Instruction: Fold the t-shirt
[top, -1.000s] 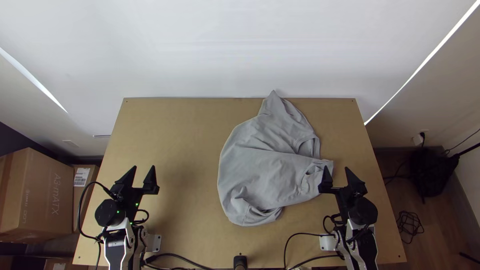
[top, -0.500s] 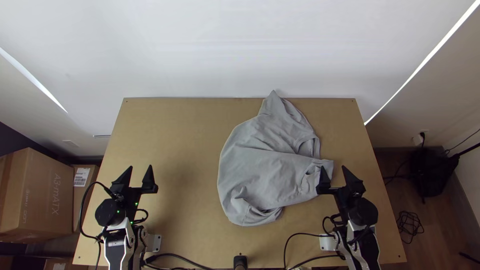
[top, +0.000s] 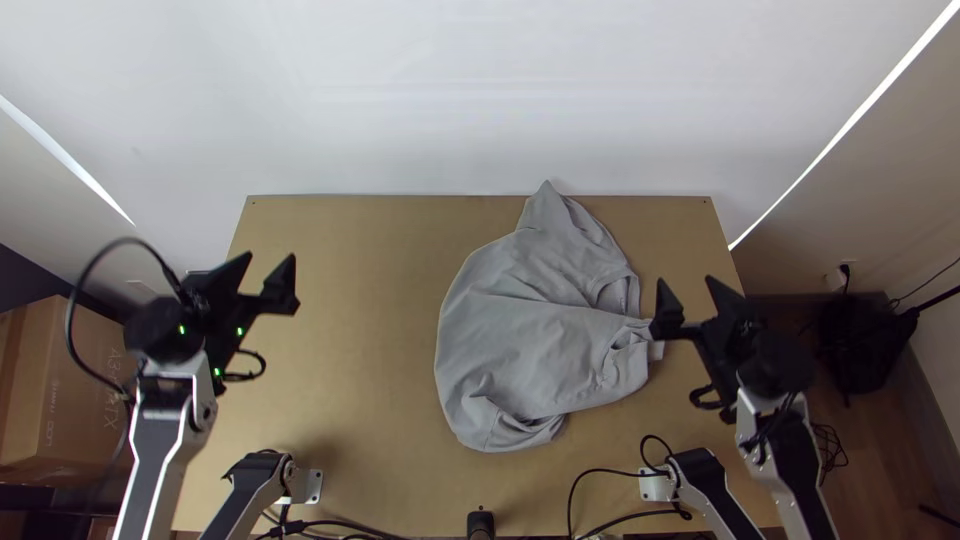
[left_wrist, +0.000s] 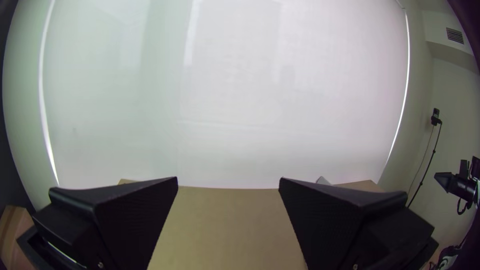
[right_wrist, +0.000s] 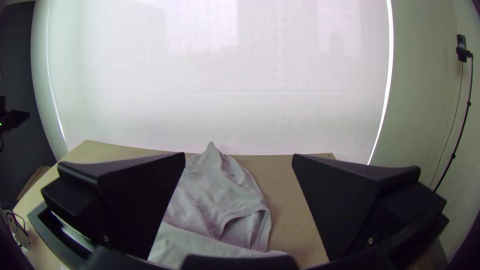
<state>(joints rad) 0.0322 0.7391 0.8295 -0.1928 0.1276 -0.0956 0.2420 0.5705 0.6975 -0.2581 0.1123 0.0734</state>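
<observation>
T-shirt (top: 530, 350) on table (top: 370, 400), mostly right half, box (top: 50, 390) left

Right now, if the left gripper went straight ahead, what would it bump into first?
Probably the pale screen beyond the table: the way from the left gripper looks free, the t-shirt lying off to its right, though height and tilt are hard to judge.

From my station I see a broad white shade (top: 480, 110) glowing beyond the tabletop (top: 365, 320), with a bright strip of light (top: 845, 127) slanting down each side. Off to the right I make out a pale wall (top: 905, 190), a brown wood floor (top: 885, 450) and a black bag (top: 862, 345) lying on it. Cardboard boxes (top: 30, 400) stand left of the tabletop. In the left wrist view, I spot a slatted vent (left_wrist: 454, 35) high on a wall.
</observation>
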